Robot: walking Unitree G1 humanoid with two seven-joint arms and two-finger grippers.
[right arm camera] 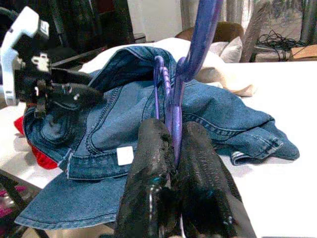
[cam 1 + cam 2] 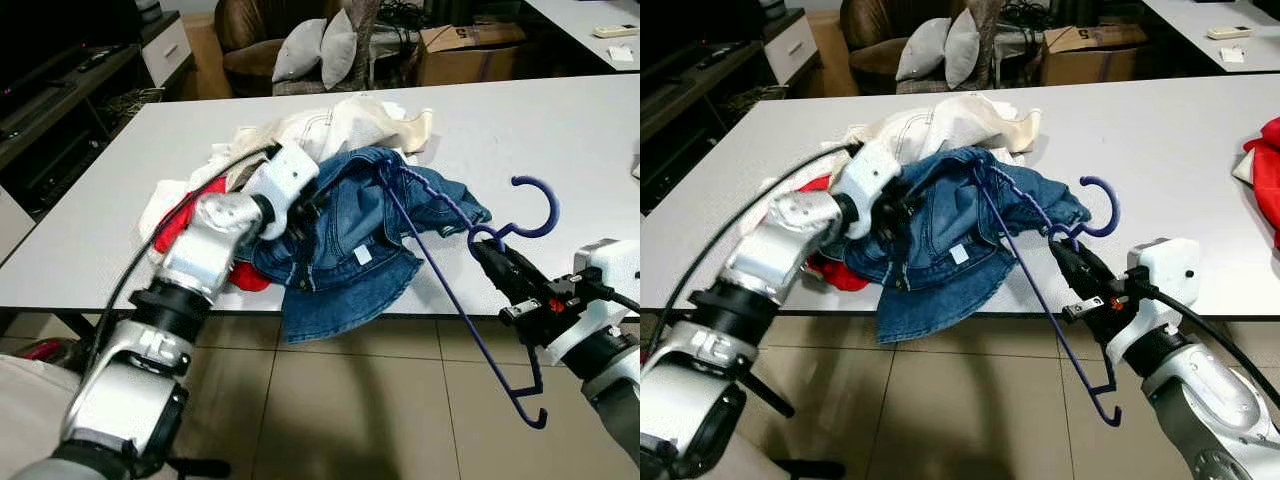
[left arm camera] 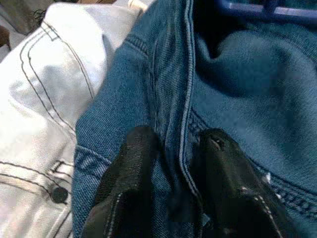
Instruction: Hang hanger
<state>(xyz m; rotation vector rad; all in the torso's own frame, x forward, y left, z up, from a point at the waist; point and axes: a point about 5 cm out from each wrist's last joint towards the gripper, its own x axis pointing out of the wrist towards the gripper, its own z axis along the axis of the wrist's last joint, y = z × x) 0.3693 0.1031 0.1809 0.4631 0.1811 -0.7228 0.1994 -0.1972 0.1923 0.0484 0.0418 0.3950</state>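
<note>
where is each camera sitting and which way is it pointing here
Left eye: on the head, looking forward and down at the white table with the blue denim garment; both silver arms show.
Right eye: beside it, same scene, shifted slightly.
Left wrist: on the left arm, looking along the left gripper, shut on a denim seam.
Right wrist: on the right arm, looking along the right gripper, shut on the purple hanger.
Shared: both wrist views show the denim and the hanger.
</note>
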